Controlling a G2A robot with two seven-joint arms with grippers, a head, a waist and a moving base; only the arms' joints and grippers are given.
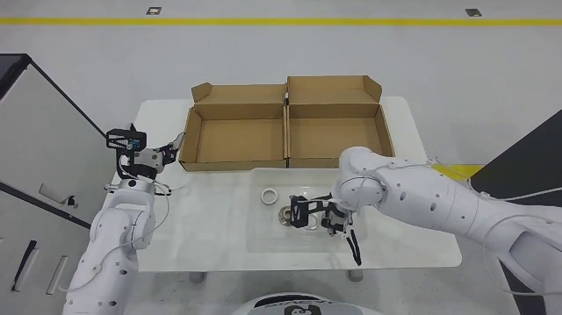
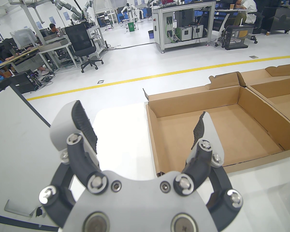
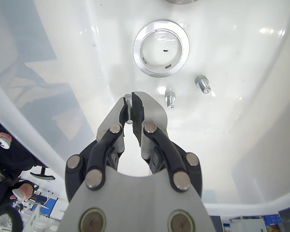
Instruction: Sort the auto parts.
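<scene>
My right end effector (image 3: 131,100) is clamped on a bolt (image 3: 128,112) inside the white tray (image 3: 256,97) at the bench (image 1: 211,227) front edge. A ring (image 3: 161,48) and loose bolts (image 3: 170,98) lie near. My left end effector (image 2: 140,109), wide open and empty, hangs at the left edge beside the cardboard box (image 2: 207,131).

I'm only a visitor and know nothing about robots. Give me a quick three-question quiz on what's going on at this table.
1. True or false: the left gripper is open and holds nothing.
2. What does the right gripper hold? A) a spring B) a bolt C) a wrench
3. How many loose bolts lie in the white tray near the ring?
Key: 1 true; 2 B; 3 two.
</scene>
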